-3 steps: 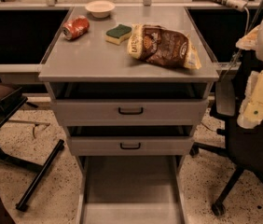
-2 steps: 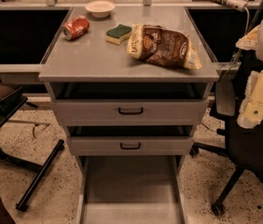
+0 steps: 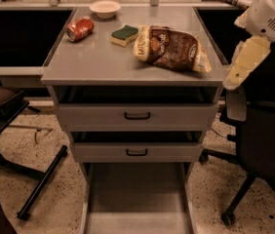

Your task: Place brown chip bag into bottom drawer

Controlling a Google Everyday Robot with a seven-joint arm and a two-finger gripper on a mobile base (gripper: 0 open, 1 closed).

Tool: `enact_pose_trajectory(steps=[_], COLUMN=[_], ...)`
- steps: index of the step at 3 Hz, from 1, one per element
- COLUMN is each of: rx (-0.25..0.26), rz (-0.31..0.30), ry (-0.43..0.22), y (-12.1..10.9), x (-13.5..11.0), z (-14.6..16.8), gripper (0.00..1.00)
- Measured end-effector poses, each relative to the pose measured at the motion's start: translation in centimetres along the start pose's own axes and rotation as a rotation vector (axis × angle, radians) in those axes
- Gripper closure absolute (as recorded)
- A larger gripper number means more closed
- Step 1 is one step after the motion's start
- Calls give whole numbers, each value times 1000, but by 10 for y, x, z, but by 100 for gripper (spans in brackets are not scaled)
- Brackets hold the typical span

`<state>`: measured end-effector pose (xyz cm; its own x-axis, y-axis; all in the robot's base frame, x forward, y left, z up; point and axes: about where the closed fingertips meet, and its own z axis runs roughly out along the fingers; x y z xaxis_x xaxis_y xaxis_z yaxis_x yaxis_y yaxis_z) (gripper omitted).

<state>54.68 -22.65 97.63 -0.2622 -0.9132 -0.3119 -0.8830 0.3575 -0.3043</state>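
Note:
The brown chip bag (image 3: pixel 169 48) lies flat on the right half of the grey cabinet top (image 3: pixel 98 65), with cream-yellow ends and white logos. The bottom drawer (image 3: pixel 136 199) is pulled open at floor level, a wide shallow grey tray with nothing in it. My gripper (image 3: pixel 245 63) hangs off the cabinet's right edge, just right of the bag and a little above the top, under the white arm housing (image 3: pixel 273 11). It holds nothing that I can see.
A red soda can (image 3: pixel 80 28) lies at the back left, a green-and-yellow sponge (image 3: pixel 125 35) sits left of the bag, and a white bowl (image 3: pixel 105 8) stands at the back. Two upper drawers with black handles (image 3: pixel 137 115) are ajar. A black office chair (image 3: pixel 262 145) stands to the right, and chair legs (image 3: pixel 40 184) lie to the left.
My gripper has moved toward the back and to the left, closer to the right end of the chip bag. The bag, can, sponge and drawers have not moved.

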Motion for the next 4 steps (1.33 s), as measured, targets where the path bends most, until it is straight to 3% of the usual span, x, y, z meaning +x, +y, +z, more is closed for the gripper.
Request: enact_pose_trajectory(steps=[1,2,3,4], rx=[8,-40,-5,-8], rz=[58,91,93,95], ry=[-24,-85,-118,-125], y=[-62,-97,-115,-118], x=[-16,-46,-53,-58], z=[43,90,84,94], gripper=[0,0,0,0])
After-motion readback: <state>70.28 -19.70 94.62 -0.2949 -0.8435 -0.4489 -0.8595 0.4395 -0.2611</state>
